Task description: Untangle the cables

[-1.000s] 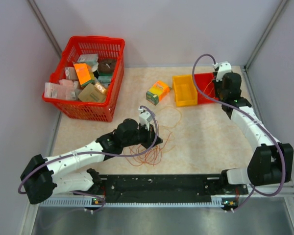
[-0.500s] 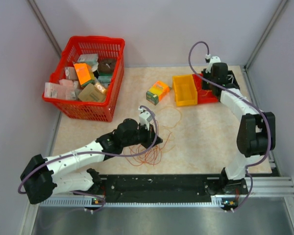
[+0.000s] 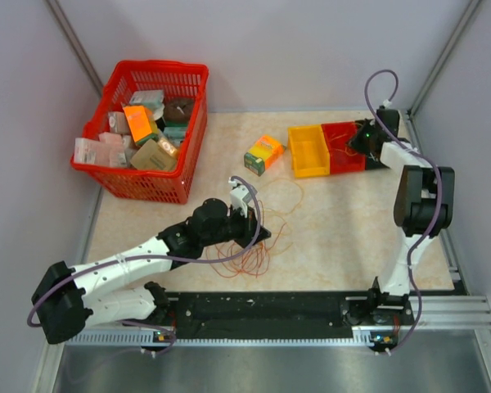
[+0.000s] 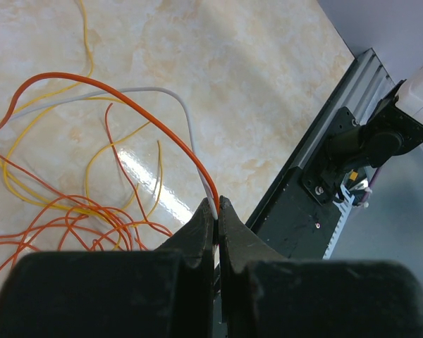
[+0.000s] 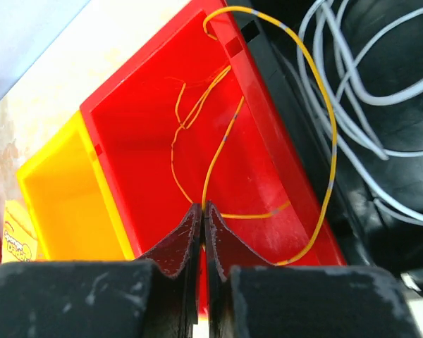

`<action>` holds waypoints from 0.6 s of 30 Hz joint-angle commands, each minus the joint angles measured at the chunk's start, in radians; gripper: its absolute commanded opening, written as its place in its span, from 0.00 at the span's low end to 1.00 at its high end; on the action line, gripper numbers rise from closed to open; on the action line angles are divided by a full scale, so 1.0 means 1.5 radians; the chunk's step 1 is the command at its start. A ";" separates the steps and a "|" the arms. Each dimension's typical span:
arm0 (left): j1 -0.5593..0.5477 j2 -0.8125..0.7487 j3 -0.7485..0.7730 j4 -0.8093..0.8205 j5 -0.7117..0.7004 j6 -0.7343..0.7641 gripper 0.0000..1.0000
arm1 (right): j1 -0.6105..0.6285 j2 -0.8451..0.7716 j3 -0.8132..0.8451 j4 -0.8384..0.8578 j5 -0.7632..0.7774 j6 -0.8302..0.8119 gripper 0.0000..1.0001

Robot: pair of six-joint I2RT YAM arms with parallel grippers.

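Left end effector (image 4: 217, 208): pinching thin orange-red cable (image 4: 127, 91), black front rail (image 4: 296, 204) close.
Right end effector (image 5: 203, 209): pinching thin yellow cable (image 5: 225, 137) over red plastic bin (image 5: 134, 148).

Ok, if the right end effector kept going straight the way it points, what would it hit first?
Probably the floor of the red bin, which the right end effector, shut on a yellow cable, points into. How far off is unclear.

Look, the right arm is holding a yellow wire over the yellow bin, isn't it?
No, the bin is wrong. The right jaws hold the yellow wire over the red bin; the yellow bin sits beside it. The right wrist view shows it.
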 commanded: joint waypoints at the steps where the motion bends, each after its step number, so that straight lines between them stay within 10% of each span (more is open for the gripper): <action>1: 0.002 -0.015 0.007 0.020 -0.004 0.000 0.00 | 0.013 0.046 0.073 -0.011 -0.026 0.062 0.00; 10: 0.002 -0.015 0.010 0.017 -0.005 0.001 0.00 | 0.054 0.133 0.204 -0.115 0.050 -0.011 0.01; 18: 0.002 -0.014 0.015 0.018 0.001 0.000 0.00 | 0.083 0.093 0.263 -0.229 0.099 -0.111 0.35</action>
